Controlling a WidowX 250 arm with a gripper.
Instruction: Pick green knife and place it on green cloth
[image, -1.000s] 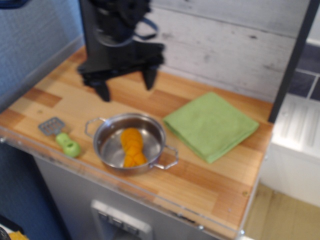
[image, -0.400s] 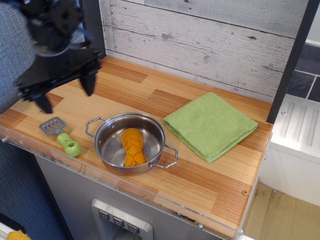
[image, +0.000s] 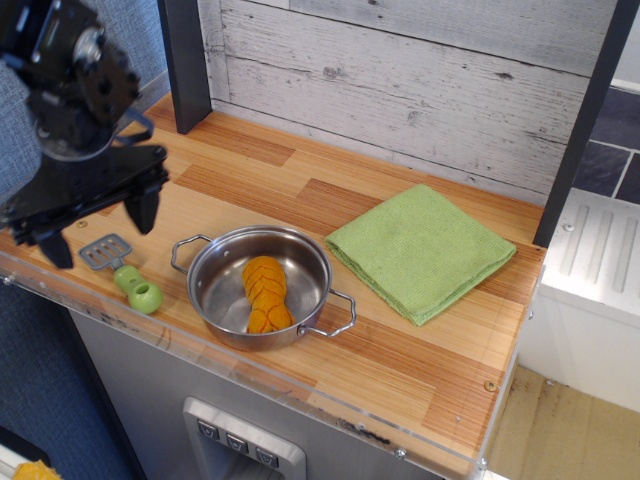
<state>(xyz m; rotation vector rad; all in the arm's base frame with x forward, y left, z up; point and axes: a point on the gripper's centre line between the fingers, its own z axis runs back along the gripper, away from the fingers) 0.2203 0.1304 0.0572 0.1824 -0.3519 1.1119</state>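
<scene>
The green knife (image: 124, 273) lies flat near the counter's front left edge, its grey slotted head toward the back left and its light-green handle toward the front. My gripper (image: 100, 233) hangs open just above and behind it, with one fingertip (image: 58, 252) to its left and the other (image: 145, 215) to its right. The gripper holds nothing. The green cloth (image: 421, 251) lies folded on the right side of the counter, with nothing on it.
A steel pot (image: 262, 283) with two handles stands between knife and cloth, holding an orange ridged food piece (image: 264, 293). A white plank wall runs along the back. A dark post (image: 185, 62) stands at the back left. The counter's front edge (image: 300, 400) is close to the knife.
The gripper has moved left across the counter and forward and down, from behind the pot to just above the knife. The knife, pot and cloth have not moved.
</scene>
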